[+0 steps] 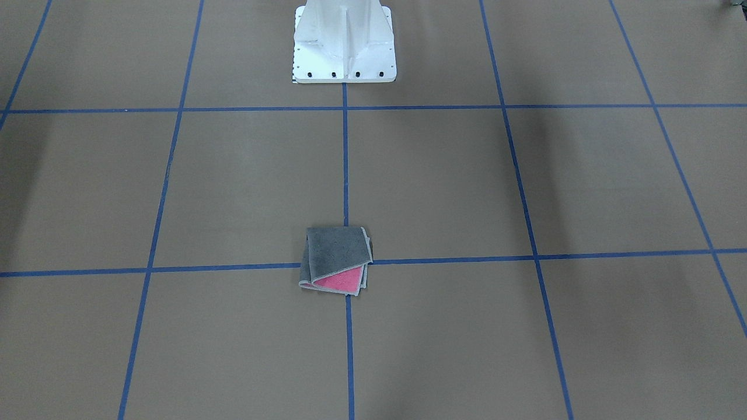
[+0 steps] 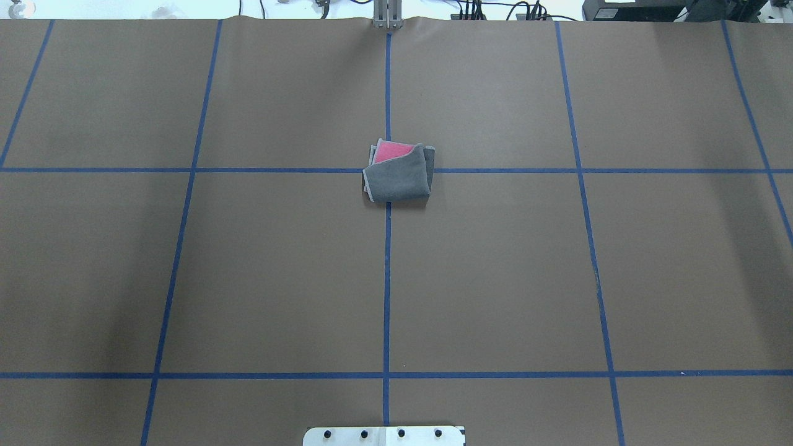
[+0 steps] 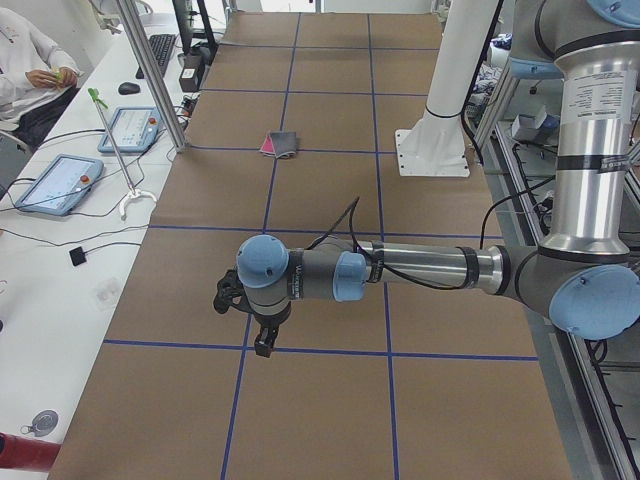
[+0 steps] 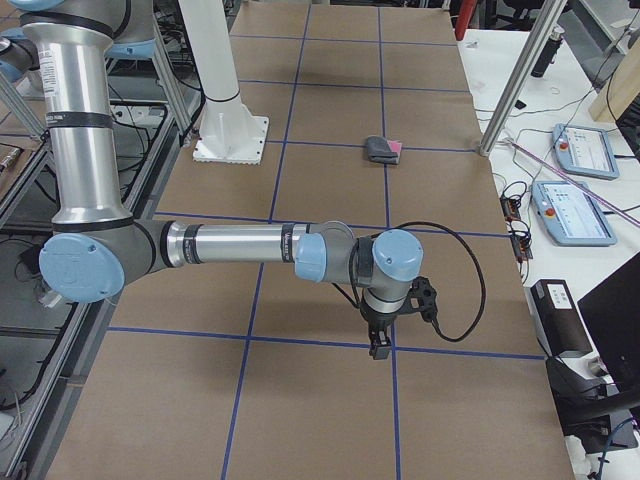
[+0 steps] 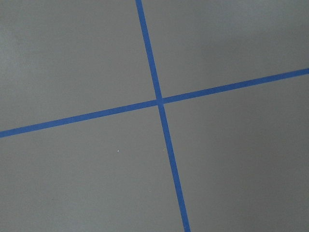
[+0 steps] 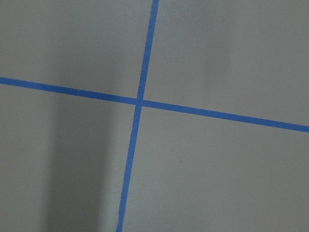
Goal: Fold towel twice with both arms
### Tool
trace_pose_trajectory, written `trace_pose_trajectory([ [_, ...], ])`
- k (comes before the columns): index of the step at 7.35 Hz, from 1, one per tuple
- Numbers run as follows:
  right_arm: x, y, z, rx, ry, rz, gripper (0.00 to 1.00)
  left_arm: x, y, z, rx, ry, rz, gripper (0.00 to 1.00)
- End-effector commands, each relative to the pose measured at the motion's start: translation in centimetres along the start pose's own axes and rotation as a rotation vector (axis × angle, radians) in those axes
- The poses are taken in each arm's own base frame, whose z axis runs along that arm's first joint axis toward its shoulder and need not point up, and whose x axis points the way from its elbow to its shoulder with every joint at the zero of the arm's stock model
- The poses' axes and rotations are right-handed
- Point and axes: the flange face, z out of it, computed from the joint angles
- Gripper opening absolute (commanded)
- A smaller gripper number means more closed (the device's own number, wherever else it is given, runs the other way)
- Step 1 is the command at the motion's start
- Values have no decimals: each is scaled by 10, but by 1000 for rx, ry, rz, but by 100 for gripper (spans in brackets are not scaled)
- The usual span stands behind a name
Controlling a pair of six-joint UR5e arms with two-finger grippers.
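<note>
The towel (image 1: 338, 251) lies folded into a small square at the table's middle, dark grey face up, with a pink corner showing on the side away from the robot. It also shows in the overhead view (image 2: 399, 176) and in both side views (image 3: 281, 145) (image 4: 382, 150). Both arms reach out low over the table ends, far from the towel. The left gripper (image 3: 262, 348) points down over a blue tape crossing. The right gripper (image 4: 379, 349) does the same at the other end. Neither shows clearly enough, so I cannot tell whether they are open or shut. Both wrist views show only bare table and tape.
The white pedestal base (image 1: 344, 46) stands at the robot's edge of the table. Blue tape lines (image 2: 387, 279) grid the brown table. An operators' desk with tablets (image 3: 58, 183) and a seated person (image 3: 30, 60) runs along the far side. A metal post (image 4: 520, 80) stands there.
</note>
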Motion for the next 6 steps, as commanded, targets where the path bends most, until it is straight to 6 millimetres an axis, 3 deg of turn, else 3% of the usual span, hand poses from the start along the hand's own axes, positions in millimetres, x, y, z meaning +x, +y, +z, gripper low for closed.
trace_pose_trajectory([
  [1, -1, 3, 2, 2, -27, 3, 100, 0, 0, 0, 0, 0, -1, 100],
  [6, -6, 4, -2, 12, -27, -7, 100, 1, 0, 0, 1, 1, 0, 100],
])
